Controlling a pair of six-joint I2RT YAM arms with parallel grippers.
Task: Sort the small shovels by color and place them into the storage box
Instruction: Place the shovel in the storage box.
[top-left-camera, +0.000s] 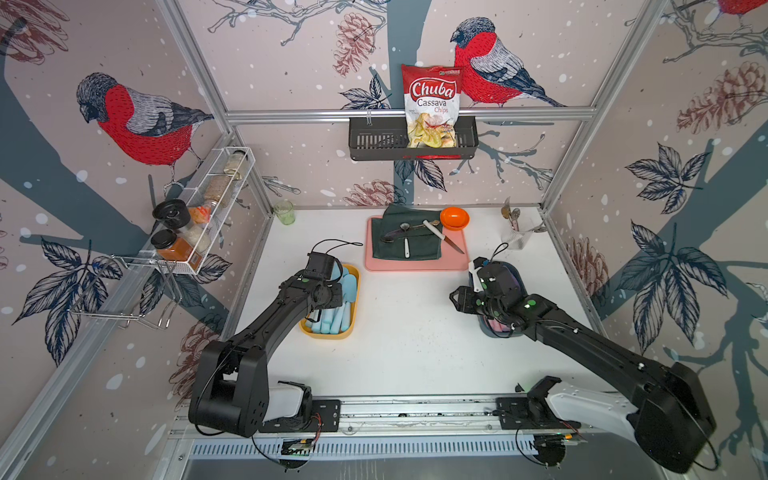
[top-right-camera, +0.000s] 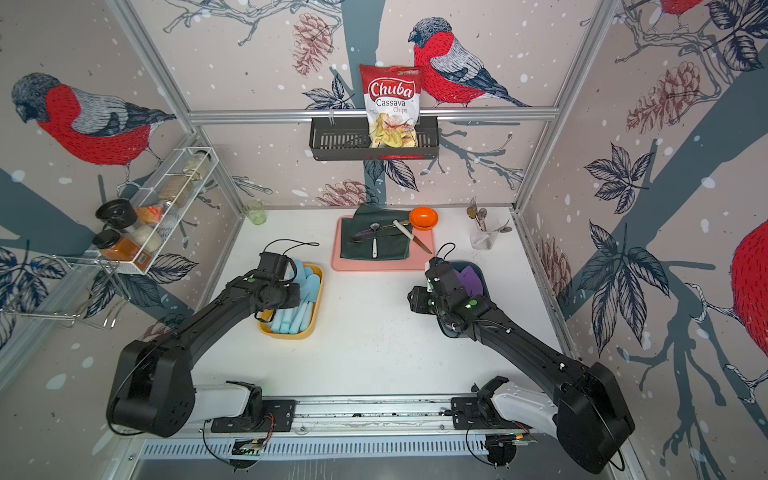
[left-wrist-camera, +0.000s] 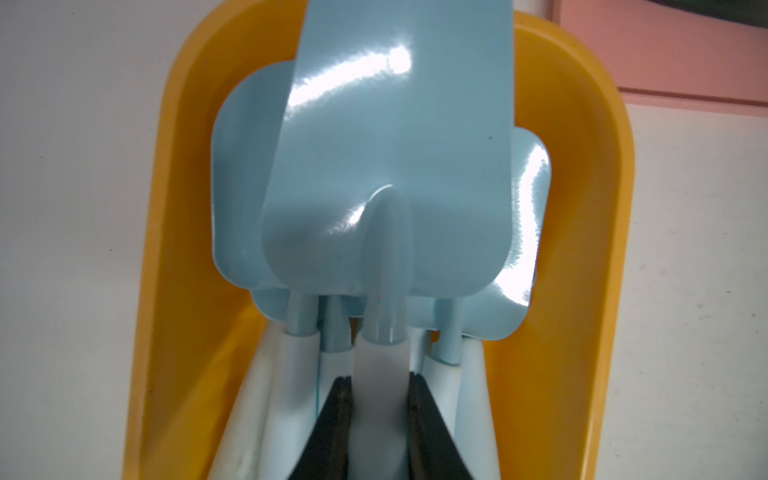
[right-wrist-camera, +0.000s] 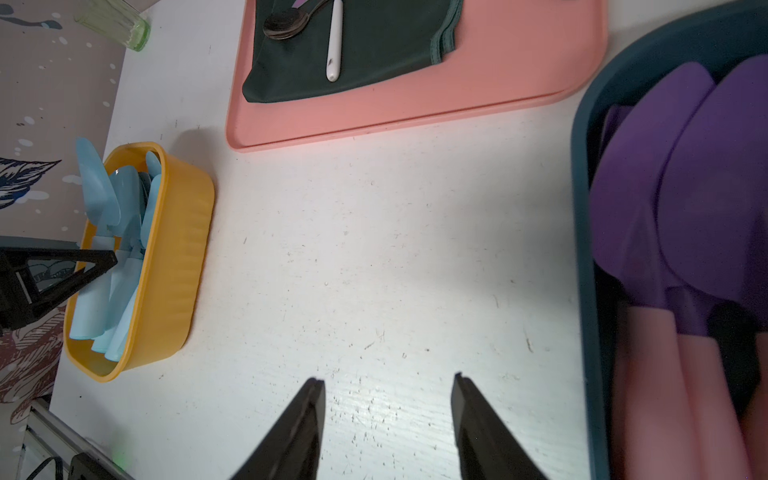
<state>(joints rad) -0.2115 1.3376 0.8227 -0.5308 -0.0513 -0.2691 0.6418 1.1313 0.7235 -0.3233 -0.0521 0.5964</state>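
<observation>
A light blue plastic toy shovel (left-wrist-camera: 386, 166) is pinched by its pale handle in the left gripper (left-wrist-camera: 379, 380), whose jaws are narrowed onto it. It lies over more light blue shovels (left-wrist-camera: 232, 187) in an oblong yellow plastic box (left-wrist-camera: 582, 249). Purple-bladed, pink-handled shovels (right-wrist-camera: 685, 199) fill a dark teal box (right-wrist-camera: 581, 232). Beside it, the right gripper (right-wrist-camera: 388, 380) hangs half open and empty over the white table (right-wrist-camera: 374, 249).

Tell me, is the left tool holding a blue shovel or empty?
Holding. In the left wrist view the left tool clamps the handle of one blue shovel, over the yellow box.
</observation>
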